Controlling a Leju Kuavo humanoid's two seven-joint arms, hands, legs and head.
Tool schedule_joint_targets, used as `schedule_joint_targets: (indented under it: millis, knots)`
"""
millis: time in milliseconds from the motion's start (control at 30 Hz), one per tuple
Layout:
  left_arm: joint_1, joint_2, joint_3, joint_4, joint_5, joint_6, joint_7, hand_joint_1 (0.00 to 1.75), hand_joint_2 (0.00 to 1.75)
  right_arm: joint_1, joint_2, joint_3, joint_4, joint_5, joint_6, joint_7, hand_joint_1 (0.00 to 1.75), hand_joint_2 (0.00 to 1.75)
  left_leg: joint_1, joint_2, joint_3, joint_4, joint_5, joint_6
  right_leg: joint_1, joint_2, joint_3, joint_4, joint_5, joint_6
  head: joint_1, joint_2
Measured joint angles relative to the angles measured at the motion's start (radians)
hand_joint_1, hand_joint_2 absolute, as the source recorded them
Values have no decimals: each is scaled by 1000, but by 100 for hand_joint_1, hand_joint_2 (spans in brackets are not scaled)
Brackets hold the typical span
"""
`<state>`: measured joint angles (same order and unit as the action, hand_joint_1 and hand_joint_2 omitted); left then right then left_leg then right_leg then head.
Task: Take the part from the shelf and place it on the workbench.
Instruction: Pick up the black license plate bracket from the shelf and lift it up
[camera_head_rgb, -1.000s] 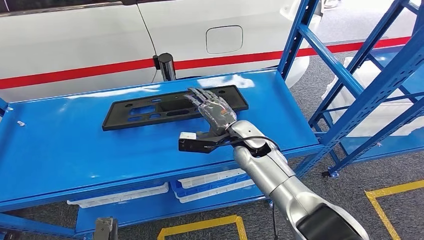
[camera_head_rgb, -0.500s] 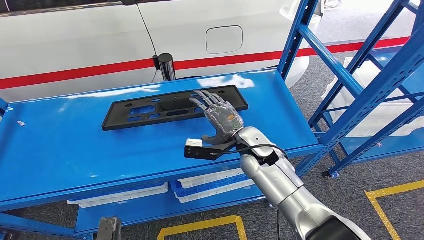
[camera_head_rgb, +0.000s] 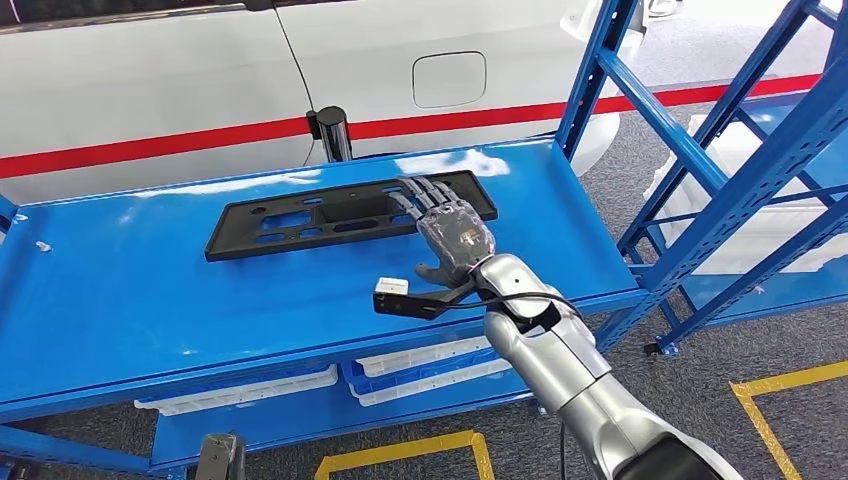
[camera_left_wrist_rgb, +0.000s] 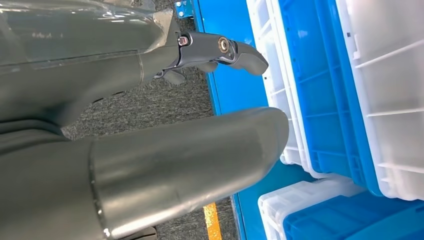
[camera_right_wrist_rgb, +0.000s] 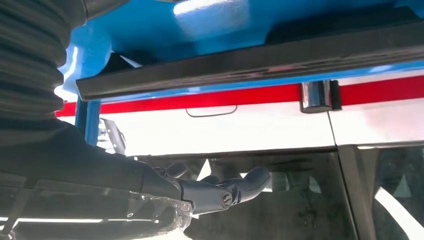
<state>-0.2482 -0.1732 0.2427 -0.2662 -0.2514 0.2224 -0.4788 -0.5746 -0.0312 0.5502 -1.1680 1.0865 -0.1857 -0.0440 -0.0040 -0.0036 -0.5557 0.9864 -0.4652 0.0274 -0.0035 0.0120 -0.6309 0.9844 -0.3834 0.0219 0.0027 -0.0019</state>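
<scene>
Placement is judged complete: flat black plastic mounting plate (camera_head_rgb: 345, 215) lies on the glossy blue metal workbench (camera_head_rgb: 120, 300), far centre. Right hand (camera_head_rgb: 452, 230) hovers over the plate's right end, fingers spread, holding nothing. Withdraw it straight up and nearward without dragging the plate. Left hand (camera_left_wrist_rgb: 220, 50) holds nothing. Blue steel shelf upright (camera_head_rgb: 600, 70) stands right; white car (camera_head_rgb: 150, 80) beyond.

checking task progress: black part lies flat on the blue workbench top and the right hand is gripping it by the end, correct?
Not quite. The black part does lie flat on the blue workbench, but the right hand is not gripping it. The head view shows its fingers spread flat over the part's end, holding nothing.
</scene>
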Motion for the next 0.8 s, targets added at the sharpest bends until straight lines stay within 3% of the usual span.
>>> schedule_joint_targets:
  millis: [467, 767, 800]
  knots:
    - [2, 1, -3, 8, 21, -8, 3, 0, 0, -97, 29, -159, 354, -14, -128, 20, 0, 175, 0, 0, 0, 0, 0, 0, 0, 0, 0, 0, 0, 0, 0, 0]
    - [1, 6, -13, 14, 23, -22, 14, 0, 0, -156, 25, -209, 488, 5, -185, 38, 0, 175, -1, 0, 3, 0, -1, 0, -2, 0, 2, 0, 0, 0, 0, 0]
    - [1, 6, -15, 16, 24, -21, 17, 0, 0, -166, 24, -214, 510, 11, -203, 36, 12, 175, -1, 0, 3, 0, 0, 0, -2, 0, 2, 0, 0, 0, 0, 0]
